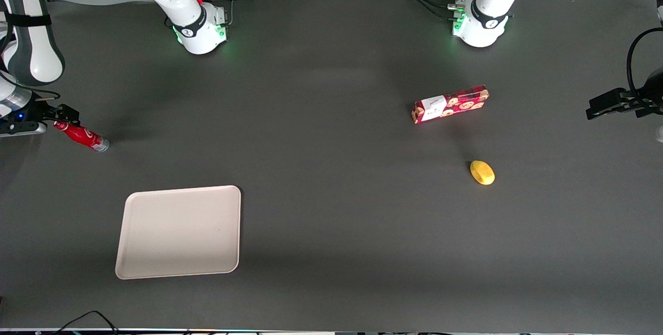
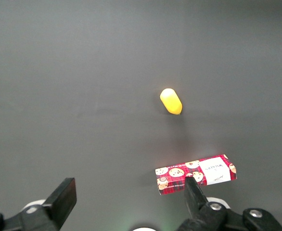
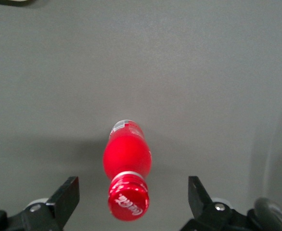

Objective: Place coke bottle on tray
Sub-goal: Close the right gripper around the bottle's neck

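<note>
The gripper – its 2 fingers spread wide, gripping nothing – hangs directly above the upright coke bottle (cap between them), tray nearer the front camera.

White Coca-Cola script runs across the red cap of the coke bottle; nothing else is legible.

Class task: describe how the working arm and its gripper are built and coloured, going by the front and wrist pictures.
The working arm has glossy white shells with dark grey bands and a silvery wrist section. Its base is white with a black ring, green lights and black cables. The gripper has two black, wedge-shaped fingers, open above the coke bottle, toward the working arm's end of the table.
</note>
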Robot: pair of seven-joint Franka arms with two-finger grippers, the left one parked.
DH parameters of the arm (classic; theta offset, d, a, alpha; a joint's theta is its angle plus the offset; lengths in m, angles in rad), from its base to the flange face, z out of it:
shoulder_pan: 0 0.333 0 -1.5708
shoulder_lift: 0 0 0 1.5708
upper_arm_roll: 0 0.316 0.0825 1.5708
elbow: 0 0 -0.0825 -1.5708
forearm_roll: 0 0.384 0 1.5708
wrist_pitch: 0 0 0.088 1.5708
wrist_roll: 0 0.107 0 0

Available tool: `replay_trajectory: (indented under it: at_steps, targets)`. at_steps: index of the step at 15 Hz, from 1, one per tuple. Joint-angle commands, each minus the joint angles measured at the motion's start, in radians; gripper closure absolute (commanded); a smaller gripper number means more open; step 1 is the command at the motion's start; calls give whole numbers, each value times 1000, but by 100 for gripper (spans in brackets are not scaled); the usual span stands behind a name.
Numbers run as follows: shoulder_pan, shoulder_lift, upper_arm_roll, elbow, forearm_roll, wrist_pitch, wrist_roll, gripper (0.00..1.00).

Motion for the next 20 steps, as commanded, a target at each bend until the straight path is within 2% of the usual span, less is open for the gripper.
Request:
replay_trajectory:
  at_steps: [1,5,7,9,10,13,15,18,20]
  targets:
    - [-18,11,2,-6,-3,28,-26,0]
    - [-19,29,2,-12,-3,50,-26,3]
    - [-18,33,2,-10,-1,50,-24,20]
    - [-17,33,2,-10,5,47,-18,50]
    - [-15,33,2,-10,23,44,-18,62]
    - [-11,31,8,-7,34,36,-9,88]
    - [-8,31,10,-6,35,36,-6,100]
    - [-6,16,10,0,35,16,-6,100]
    - [-5,-9,11,33,35,-72,-6,100]
